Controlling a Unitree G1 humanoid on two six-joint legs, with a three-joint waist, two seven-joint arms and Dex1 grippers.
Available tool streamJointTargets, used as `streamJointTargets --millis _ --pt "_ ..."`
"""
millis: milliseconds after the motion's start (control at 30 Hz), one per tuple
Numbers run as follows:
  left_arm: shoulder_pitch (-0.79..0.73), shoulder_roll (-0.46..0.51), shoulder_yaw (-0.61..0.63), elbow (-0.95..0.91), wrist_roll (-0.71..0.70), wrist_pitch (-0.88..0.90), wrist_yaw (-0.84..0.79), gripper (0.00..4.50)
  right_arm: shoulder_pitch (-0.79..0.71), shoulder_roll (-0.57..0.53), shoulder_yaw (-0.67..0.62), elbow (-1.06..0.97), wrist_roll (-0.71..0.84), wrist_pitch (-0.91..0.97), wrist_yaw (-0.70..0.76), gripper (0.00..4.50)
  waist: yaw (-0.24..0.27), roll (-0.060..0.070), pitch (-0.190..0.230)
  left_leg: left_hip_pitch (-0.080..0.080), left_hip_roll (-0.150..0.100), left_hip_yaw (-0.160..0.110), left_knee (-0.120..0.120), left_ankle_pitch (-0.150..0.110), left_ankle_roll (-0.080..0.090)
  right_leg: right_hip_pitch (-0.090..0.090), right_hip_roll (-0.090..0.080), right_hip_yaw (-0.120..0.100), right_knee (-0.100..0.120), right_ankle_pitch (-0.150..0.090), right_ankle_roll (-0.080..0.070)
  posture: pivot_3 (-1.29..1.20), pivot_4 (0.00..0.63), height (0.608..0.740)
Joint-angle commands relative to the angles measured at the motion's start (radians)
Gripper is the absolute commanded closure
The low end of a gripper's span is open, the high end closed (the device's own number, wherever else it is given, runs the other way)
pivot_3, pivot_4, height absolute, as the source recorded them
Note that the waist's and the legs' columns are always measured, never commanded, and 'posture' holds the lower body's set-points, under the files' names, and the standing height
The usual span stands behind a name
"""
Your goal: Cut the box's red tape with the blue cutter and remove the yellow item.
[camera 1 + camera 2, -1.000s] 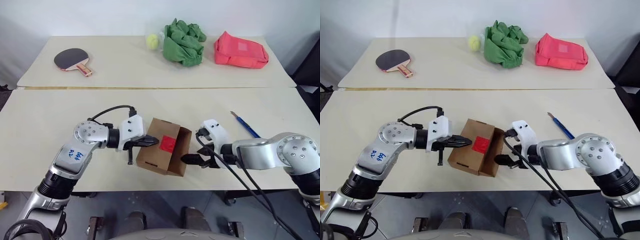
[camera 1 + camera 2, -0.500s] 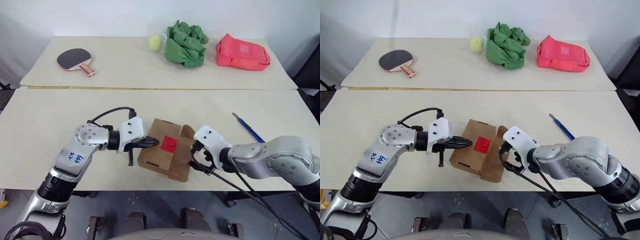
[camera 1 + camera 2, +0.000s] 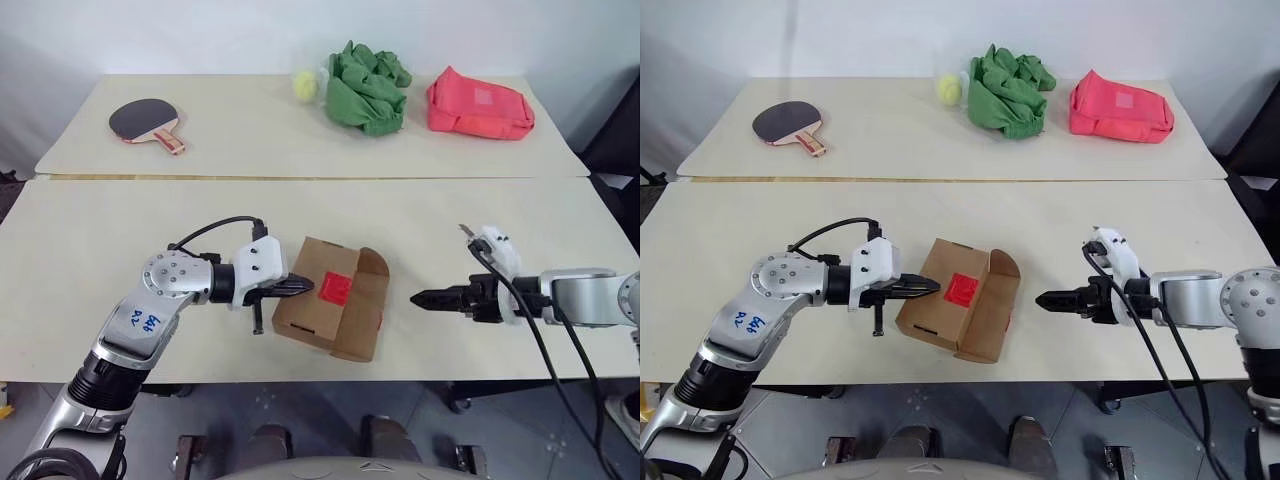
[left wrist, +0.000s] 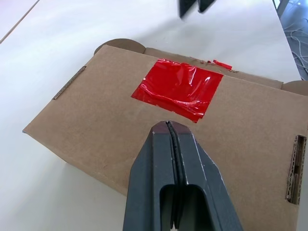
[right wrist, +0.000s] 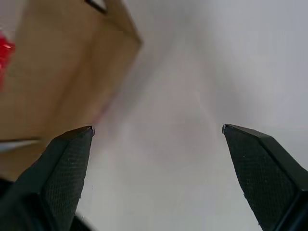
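The brown cardboard box lies near the table's front edge, and its end flap on the right stands open. The red tape is a creased square on the box's top face. My left gripper is shut, its tips resting on the top face just short of the tape. Well clear of the box's open end, to its right, my right gripper is open with nothing between its fingers. Only the blue cutter's dark end peeks out behind my right wrist. The yellow item is on the far table.
On the far table lie a red-handled paddle, a tennis ball, a green cloth and a pink-red pouch. A seam separates the two tables. The box sits close to the front edge.
My right gripper has drawn away from the box's open end to the right and rolled. The left gripper has stayed shut on the box top.
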Motion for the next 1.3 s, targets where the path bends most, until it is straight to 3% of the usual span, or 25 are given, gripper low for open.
streamJointTargets --millis 33,200,633,733,967,1300 --pt "0.039 0.006 -0.032 0.012 0.029 0.032 0.009 4.50 0.048 0.018 0.003 0.047 0.249 -0.062 -0.098 0.04 0.000 0.000 0.000 0.000 0.000 0.000 0.000 0.000 0.000 0.000 0.000 0.000 0.000 0.000 0.000 0.00 0.150 0.740" --pt "0.046 0.011 -0.027 0.000 0.026 0.042 0.015 4.50 0.097 0.091 0.073 0.027 0.293 -0.109 -0.169 0.04 -0.002 -0.001 -0.001 0.001 0.000 0.000 0.001 0.000 0.000 0.000 0.000 0.000 0.000 0.000 0.000 0.00 0.150 0.740" --pt "0.051 0.017 -0.017 -0.019 0.023 0.067 0.019 4.50 0.062 0.283 0.160 -0.002 0.295 -0.150 -0.233 0.04 -0.004 -0.001 -0.002 0.002 0.002 0.000 0.000 0.000 0.000 0.000 0.003 0.001 0.001 0.000 -0.001 0.00 0.150 0.740" --pt "0.051 0.018 -0.018 -0.019 0.024 0.068 0.019 4.50 0.078 0.295 0.160 0.009 0.295 -0.154 -0.227 0.61 -0.004 -0.001 -0.002 0.002 0.002 0.000 0.000 0.000 0.000 0.000 0.003 0.001 0.001 0.000 -0.001 0.00 0.150 0.740" --pt "0.048 0.018 -0.018 -0.015 0.025 0.067 0.018 4.50 0.097 0.304 0.172 0.041 0.295 -0.176 -0.272 3.01 -0.004 -0.001 -0.002 0.002 0.002 0.000 0.000 0.000 0.000 0.000 0.003 0.002 0.001 0.000 -0.001 0.00 0.150 0.740" --pt "0.038 0.015 -0.021 -0.003 0.030 0.061 0.014 4.50 0.067 0.381 0.236 0.066 0.277 -0.185 -0.352 3.01 -0.006 0.000 -0.003 0.003 0.003 0.000 0.000 0.000 0.000 0.000 0.003 0.002 0.001 0.000 -0.001 0.00 0.150 0.740"
